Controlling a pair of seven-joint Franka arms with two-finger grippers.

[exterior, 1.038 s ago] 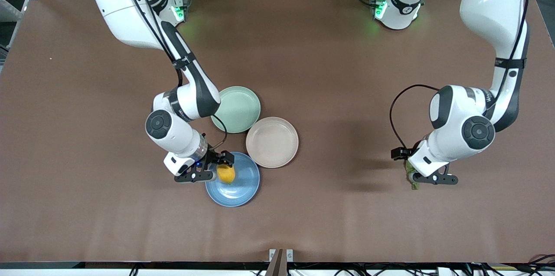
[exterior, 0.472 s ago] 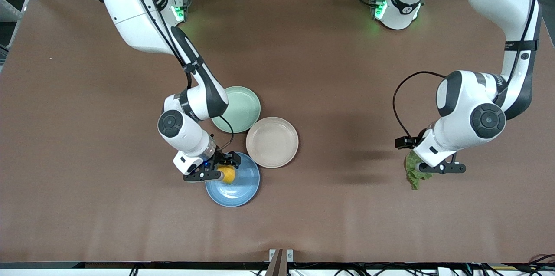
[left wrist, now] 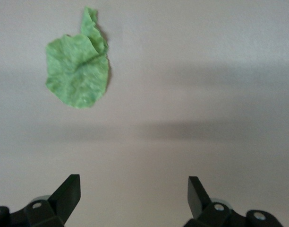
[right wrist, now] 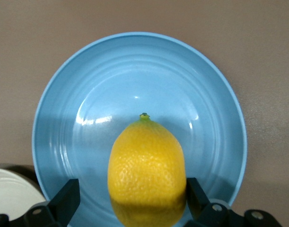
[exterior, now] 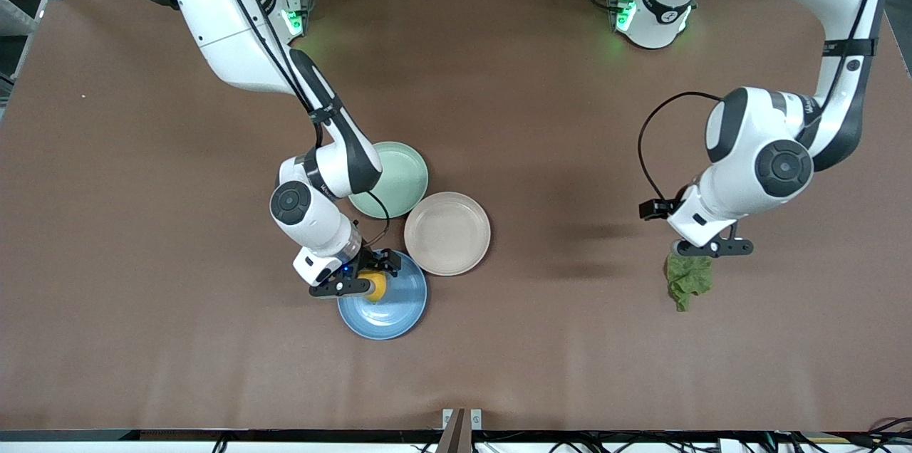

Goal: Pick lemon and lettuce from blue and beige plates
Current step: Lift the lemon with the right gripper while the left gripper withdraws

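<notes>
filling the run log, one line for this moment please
right gripper: around lemon over blue plate | left gripper: open, above lettuce on table

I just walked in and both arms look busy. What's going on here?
The right gripper is over the blue plate with the lemon between its fingers; whether it grips the lemon is unclear. The left gripper is open and moving up away from the lettuce, which lies loose on the bare table toward the left arm's end, not held. The beige plate and the mint-green plate hold nothing.
</notes>
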